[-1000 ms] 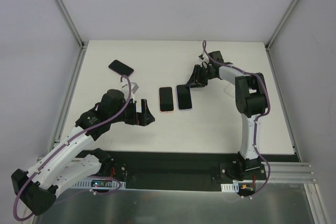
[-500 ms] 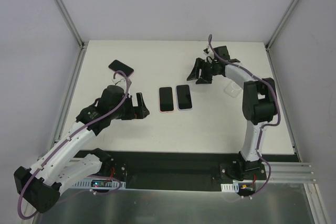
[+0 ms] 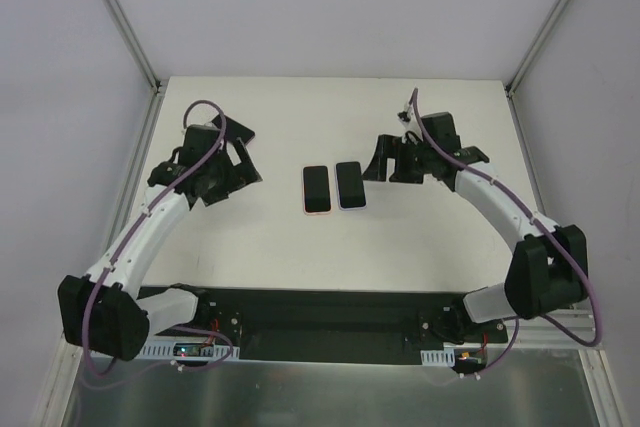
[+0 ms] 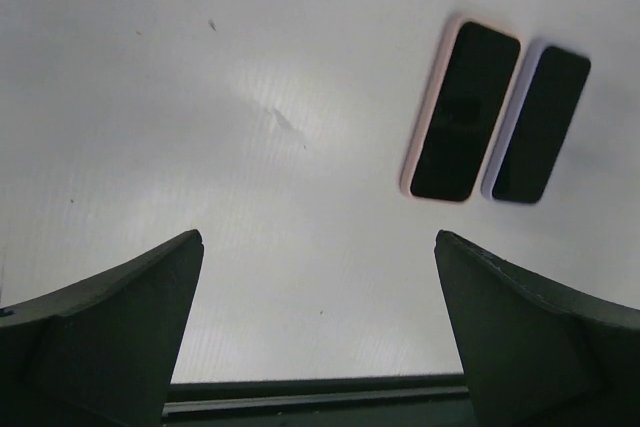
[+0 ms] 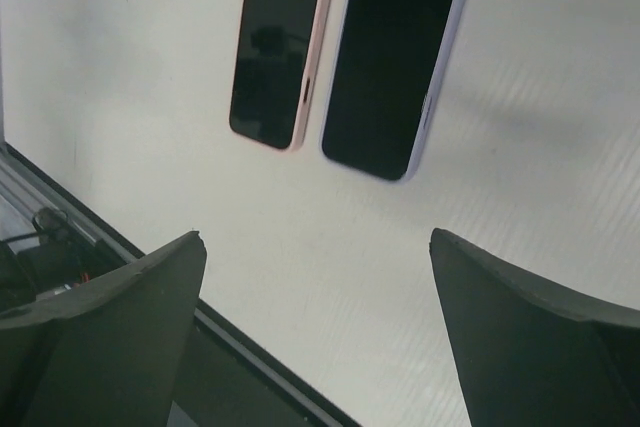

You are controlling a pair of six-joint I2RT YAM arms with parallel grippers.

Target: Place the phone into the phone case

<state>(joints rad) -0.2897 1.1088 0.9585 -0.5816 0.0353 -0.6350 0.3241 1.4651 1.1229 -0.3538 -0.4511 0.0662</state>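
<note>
Two phones lie side by side, screens up, at the table's middle. One sits in a pink phone case (image 3: 316, 189) (image 4: 462, 112) (image 5: 278, 45), the other in a lavender phone case (image 3: 350, 185) (image 4: 538, 125) (image 5: 393, 57). My right gripper (image 3: 386, 159) (image 5: 317, 235) hovers just right of the lavender one, open and empty, touching neither phone. My left gripper (image 3: 244, 154) (image 4: 318, 237) stands open over bare table well left of the pink one, nothing between its fingers.
The white table (image 3: 300, 237) is walled by grey panels at the back and sides. A black rail (image 3: 330, 312) runs along the near edge, also visible low in both wrist views. The left arm partly covers the table's back-left area.
The right gripper opened and rose away from the lavender-cased phone. The left arm swung to the back left, now partly covering the dark phone that lay there.
</note>
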